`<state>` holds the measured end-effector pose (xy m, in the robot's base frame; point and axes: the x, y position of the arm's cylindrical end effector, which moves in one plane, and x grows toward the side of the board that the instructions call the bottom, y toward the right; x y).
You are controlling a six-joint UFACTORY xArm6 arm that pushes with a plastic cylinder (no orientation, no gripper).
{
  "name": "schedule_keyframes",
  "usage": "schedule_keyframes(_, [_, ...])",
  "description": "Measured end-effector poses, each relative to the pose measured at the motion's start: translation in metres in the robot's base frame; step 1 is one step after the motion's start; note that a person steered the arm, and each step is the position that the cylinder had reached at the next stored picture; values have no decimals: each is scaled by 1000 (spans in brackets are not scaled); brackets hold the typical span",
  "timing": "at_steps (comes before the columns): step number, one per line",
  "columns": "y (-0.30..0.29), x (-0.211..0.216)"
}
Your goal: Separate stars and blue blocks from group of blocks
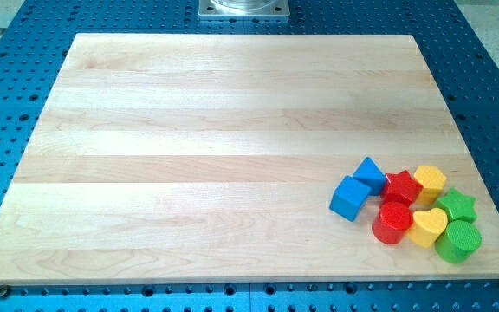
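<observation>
Our tip is out of view, so its state can't be told; all eight blocks huddle touching at the board's [232, 130] five o'clock, blue cube [350, 198] and blue wedge [370, 174] outermost at nine o'clock, red star [400, 186] wedged inside and green star [457, 206] on the right edge.

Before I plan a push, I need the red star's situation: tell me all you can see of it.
The red star is a small, glossy-looking block lying flat on the wooden board, in the cluster at the view's lower right. It appears hemmed in: blue block on its left, yellow block on its right, red cylinder below. My tip is not clearly visible.
</observation>
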<state>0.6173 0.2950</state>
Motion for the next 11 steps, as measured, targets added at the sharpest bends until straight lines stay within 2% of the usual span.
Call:
schedule_keyframes(2, [-11,-12])
schedule_keyframes(3, [20,-21])
schedule_keyframes(5, [-29,-58])
schedule_keyframes(6, [-96,-74])
schedule_keyframes(8, [-180,-131])
schedule_keyframes(9, [-201,-152])
schedule_keyframes(10, [-198,-119])
schedule_keyframes(11, [-223,-89])
